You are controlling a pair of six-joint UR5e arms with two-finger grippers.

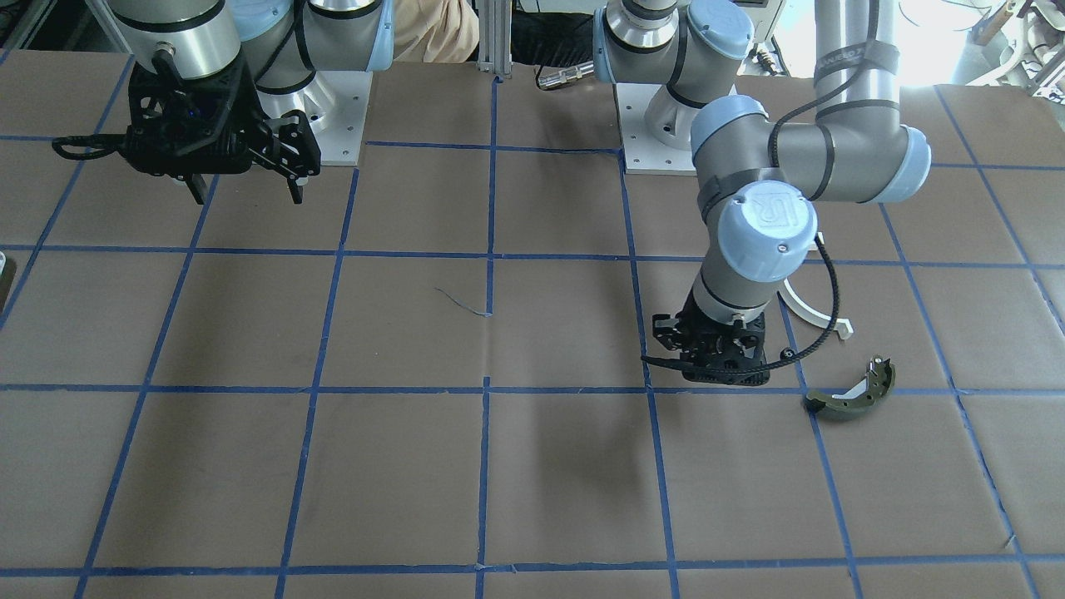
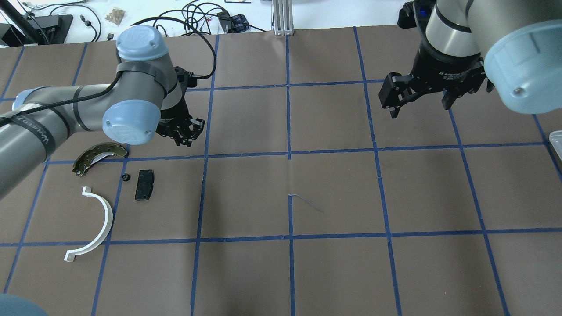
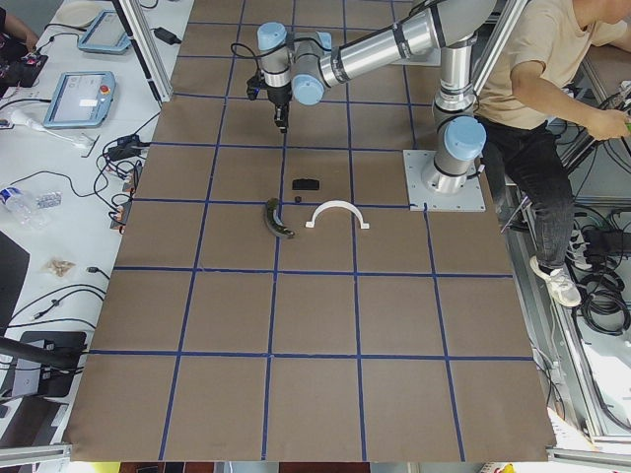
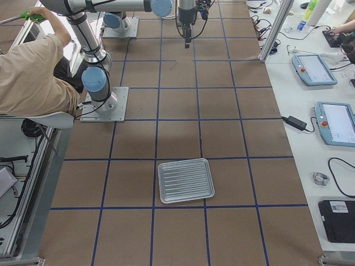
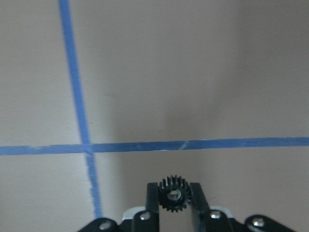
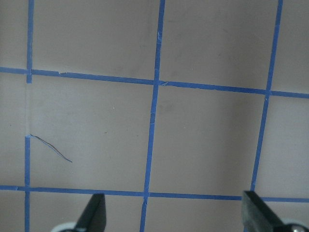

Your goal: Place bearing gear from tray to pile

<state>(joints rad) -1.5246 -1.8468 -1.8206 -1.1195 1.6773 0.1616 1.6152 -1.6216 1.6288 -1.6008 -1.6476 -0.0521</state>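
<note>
My left gripper (image 2: 184, 131) is shut on a small black toothed bearing gear (image 5: 174, 193), held between the fingertips above the brown table. It hangs just right of the pile. The pile holds an olive-green brake shoe (image 2: 97, 156), a black rectangular pad (image 2: 144, 184), a white plastic arc (image 2: 94, 224) and a small black round part (image 2: 126, 177). My right gripper (image 2: 419, 103) is open and empty, high over the table's far right. The silver tray (image 4: 186, 180) lies empty at the table's right end.
The table is brown paper with a blue tape grid. In the front-facing view the brake shoe (image 1: 853, 391) and the white arc (image 1: 811, 312) lie beside the left gripper (image 1: 720, 362). An operator sits behind the robot bases. The tray's corner (image 2: 556, 145) shows at the overhead view's right edge.
</note>
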